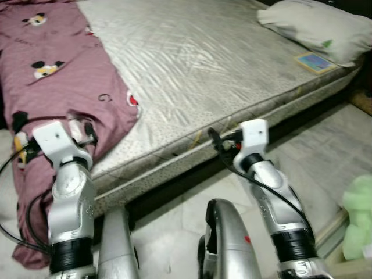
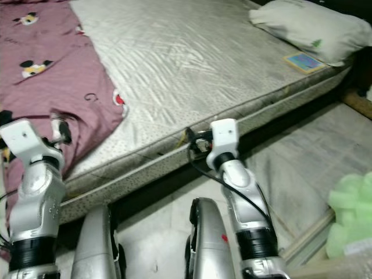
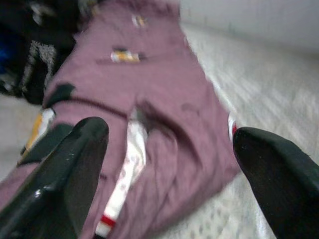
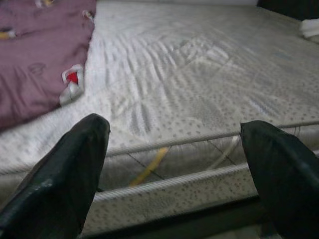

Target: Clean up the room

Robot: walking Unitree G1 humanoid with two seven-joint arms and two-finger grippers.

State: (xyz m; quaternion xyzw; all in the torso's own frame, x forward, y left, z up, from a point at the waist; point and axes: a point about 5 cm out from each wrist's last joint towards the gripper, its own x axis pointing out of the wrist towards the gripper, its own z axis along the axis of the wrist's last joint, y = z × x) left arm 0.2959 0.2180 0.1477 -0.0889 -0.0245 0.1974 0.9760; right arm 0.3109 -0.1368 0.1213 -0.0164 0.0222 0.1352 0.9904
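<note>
Both hands spread apart, empty: left hand (image 3: 164, 164) just over the purple blanket (image 1: 64, 81), which hangs off the bed's (image 1: 203, 64) left edge; right hand (image 4: 174, 149) near the mattress side. Better to lower further, pinch a thick fold, then lift slowly.

A bare quilted mattress (image 1: 203, 64) sits low on a pale marble-tiled floor (image 1: 314, 157), dimly lit.

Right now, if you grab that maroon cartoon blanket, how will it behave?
The maroon blanket looks floppy: it lies creased and drapes off the mattress edge. It would likely sag and trail from the left gripper, sliding rather than lifting whole.
</note>
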